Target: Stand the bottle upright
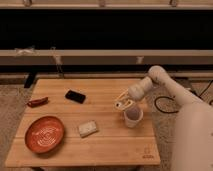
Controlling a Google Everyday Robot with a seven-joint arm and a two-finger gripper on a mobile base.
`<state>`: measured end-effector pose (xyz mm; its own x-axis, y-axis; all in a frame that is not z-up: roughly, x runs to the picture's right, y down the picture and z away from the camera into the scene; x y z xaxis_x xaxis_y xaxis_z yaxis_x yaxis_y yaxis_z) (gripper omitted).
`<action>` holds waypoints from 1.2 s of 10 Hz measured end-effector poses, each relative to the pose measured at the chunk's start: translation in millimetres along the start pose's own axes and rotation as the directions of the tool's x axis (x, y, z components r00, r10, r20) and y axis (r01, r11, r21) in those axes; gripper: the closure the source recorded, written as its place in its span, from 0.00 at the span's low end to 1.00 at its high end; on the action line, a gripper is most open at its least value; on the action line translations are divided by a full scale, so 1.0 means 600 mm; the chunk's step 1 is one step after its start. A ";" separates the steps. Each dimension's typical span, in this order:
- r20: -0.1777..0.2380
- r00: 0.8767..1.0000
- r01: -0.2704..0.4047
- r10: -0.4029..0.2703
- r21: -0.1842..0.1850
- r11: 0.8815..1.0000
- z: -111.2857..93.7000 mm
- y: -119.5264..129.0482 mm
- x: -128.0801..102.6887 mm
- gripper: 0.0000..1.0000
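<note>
A: State of gripper (122, 104)? Where's bottle (133, 118)?
B: Closed, apparently pinching bottle top, right-centre of table (100, 145). Sits at 5 o'clock from jaws, long axis near vertical, base about at tabletop.

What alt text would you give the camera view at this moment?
A robot arm reaches from the right over a wooden table, its shut claw just above the rim of a white cup; what it holds, if anything, is unclear. Also on the table: a red plate, a black flat object, a pale block, a small red item.
</note>
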<state>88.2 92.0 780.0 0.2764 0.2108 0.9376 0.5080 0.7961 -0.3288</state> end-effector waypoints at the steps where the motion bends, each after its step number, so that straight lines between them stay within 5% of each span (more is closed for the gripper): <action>1: -0.014 1.000 -0.010 0.010 0.005 1.000 -0.011 0.005 0.008 1.00; 7: -0.079 0.996 -0.047 0.051 0.046 0.998 -0.076 0.025 0.044 1.00; 12: -0.081 0.995 -0.049 0.053 0.050 0.998 -0.078 0.026 0.044 1.00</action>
<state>141.7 83.7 794.5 0.3682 0.2057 0.9067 0.4528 0.8121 -0.3681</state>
